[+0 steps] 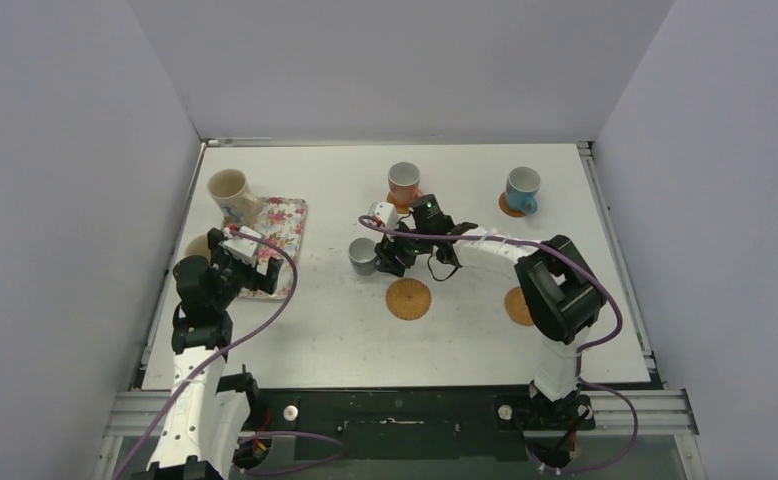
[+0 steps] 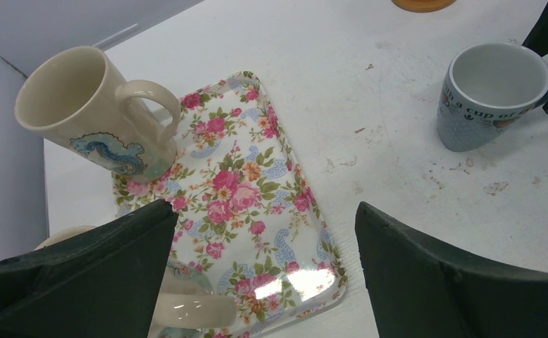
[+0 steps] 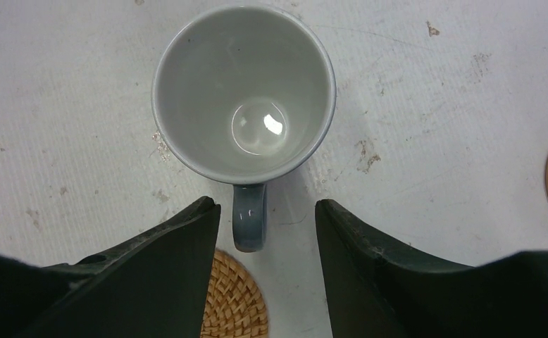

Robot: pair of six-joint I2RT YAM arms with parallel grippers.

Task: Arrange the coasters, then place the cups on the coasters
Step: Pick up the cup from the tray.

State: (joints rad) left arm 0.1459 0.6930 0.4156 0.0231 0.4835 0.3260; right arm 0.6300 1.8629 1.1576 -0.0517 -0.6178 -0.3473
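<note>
1 rectangular glossy flowered tray (image 1: 287, 228) on a scuffed white table (image 1: 465, 345), boxed in by 3 pale grey walls (image 1: 395, 60).
The tray, printed with pink roses and pale blue paisley on cream, sits at the left of the top view; in the left wrist view it fills the centre and lower middle (image 2: 257, 211), rounded corners and a raised lip showing, a bright glare patch near its lower right corner. The table carries small brown specks and grey scuffs, clearest in the 2 wrist views (image 3: 433, 105). The walls close the back, left and right. A black plate (image 1: 395, 405) between aluminium rails (image 1: 665, 405) crosses the bottom of the top view.
</note>
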